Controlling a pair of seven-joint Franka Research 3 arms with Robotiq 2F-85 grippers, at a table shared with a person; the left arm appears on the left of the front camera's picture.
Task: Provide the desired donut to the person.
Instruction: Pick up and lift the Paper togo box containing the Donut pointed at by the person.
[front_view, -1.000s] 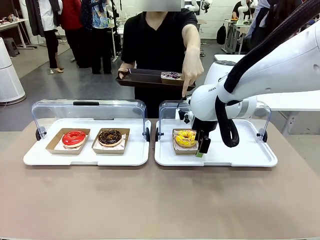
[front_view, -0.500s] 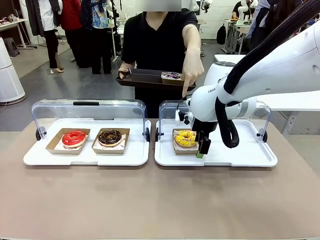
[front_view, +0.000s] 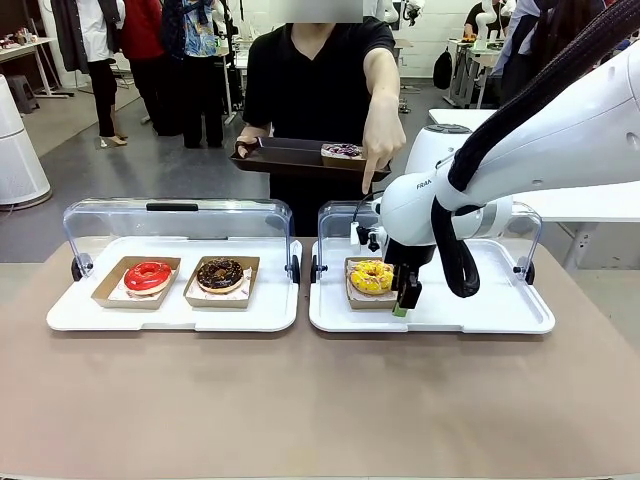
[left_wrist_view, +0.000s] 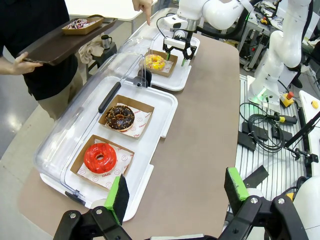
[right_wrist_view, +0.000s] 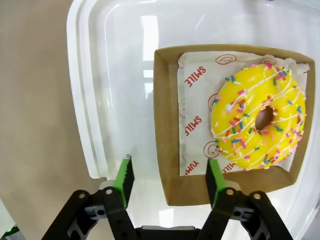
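Brown surface (front_view: 320, 400). Yellow donut (right_wrist_view: 240, 130) in box (right_wrist_view: 167, 125) below person's pointing hand (front_view: 378, 135); right end effector (right_wrist_view: 169, 170), barely shifted, still open astride box wall: grasp pending. Left end effector (left_wrist_view: 175, 195) open, far from box.

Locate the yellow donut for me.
Front view, right of centre: the yellow donut sits in its cardboard tray on the right white tray, with the right claw just beside it.

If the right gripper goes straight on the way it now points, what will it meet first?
Probably the box: its wall lies between the right gripper's open fingers, so one fingertip would land inside it, the other on the white tray. Depth is unclear.
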